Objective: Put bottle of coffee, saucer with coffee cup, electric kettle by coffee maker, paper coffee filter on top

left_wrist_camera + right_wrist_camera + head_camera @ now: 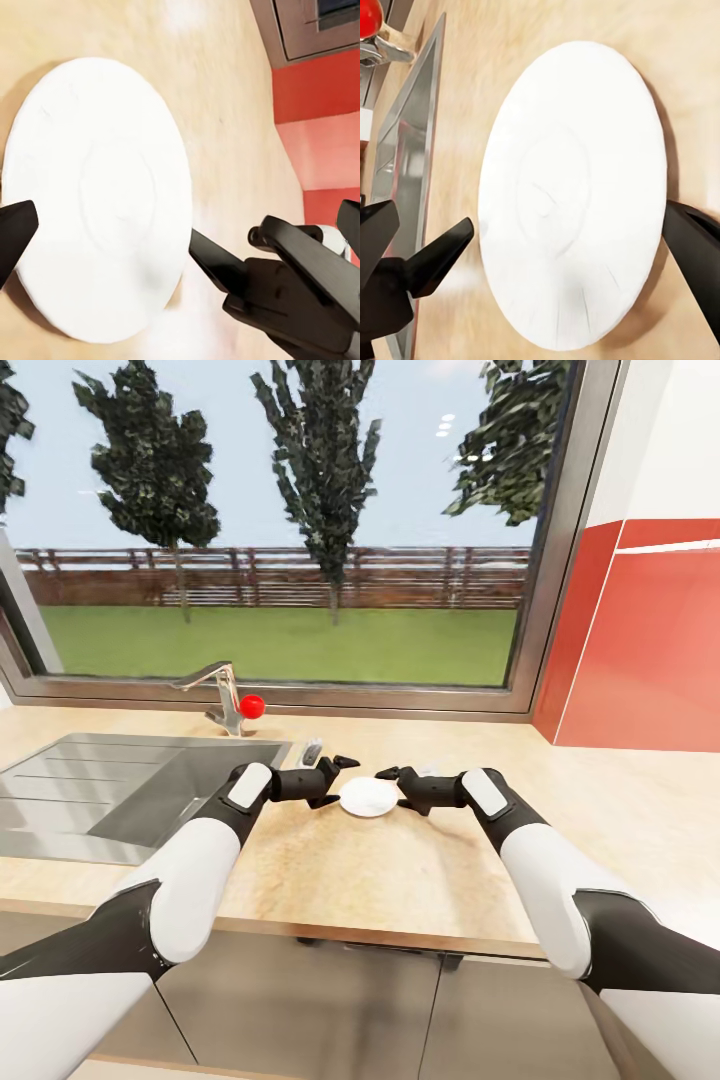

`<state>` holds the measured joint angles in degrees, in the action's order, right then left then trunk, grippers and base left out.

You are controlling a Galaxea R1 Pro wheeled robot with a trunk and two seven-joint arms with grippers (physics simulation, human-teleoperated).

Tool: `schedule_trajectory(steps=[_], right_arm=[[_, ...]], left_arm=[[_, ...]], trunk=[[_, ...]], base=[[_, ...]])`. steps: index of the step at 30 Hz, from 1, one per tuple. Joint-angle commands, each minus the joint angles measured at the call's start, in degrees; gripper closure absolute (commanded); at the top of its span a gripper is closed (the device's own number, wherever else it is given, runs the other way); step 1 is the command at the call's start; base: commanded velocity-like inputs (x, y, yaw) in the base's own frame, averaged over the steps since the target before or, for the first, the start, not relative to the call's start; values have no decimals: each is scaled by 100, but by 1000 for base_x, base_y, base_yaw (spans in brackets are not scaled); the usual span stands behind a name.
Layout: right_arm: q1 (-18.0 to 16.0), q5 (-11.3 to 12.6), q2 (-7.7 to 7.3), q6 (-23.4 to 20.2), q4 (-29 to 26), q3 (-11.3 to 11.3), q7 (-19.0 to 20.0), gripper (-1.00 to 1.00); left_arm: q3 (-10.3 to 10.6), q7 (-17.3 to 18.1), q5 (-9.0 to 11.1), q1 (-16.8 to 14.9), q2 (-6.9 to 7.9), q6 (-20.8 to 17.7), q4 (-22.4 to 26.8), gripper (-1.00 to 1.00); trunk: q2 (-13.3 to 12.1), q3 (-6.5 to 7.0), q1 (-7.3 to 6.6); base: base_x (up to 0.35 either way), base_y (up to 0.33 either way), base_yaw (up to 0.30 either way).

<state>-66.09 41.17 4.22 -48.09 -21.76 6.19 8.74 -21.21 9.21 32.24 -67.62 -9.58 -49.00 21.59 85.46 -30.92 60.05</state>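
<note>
Saucer [368, 797] lies flat on countertop [620, 810], right of sink [120, 790], under window. Left gripper [333, 772] and right gripper [398, 780] sit either side, both spread wide, holding nothing. Likely flat so cup can stand on it. No coffee maker nearby.

sink [120, 790] cut off at head view's left edge; both forearms (lower corners) cropped too.
</note>
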Motion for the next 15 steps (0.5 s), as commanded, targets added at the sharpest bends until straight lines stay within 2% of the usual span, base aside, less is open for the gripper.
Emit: schedule_trajectory(steps=[1,4,7,15], right_arm=[[-1,-118,7,-36,5,29,13,-100],[-1,-118,12,-35,5,30,13,-100],[-1,-118,16,-35,5,25,13,-100],[0,-118,18,-34,3,31,13,-100]], left_arm=[[-43,13,-50,-5,-4,-31,4,-100],[-42,-69,-50,-5,0,-24,3,-100],[-56,-306,-51,-5,19,65,4,-100],[-77,-411,-51,-5,34,133,-1,-100]], trunk=[[3,-7,0],[3,-7,0],[3,-7,0],[3,-7,0]], base=[[0,0,0],[0,0,0],[0,0,0],[0,0,0]])
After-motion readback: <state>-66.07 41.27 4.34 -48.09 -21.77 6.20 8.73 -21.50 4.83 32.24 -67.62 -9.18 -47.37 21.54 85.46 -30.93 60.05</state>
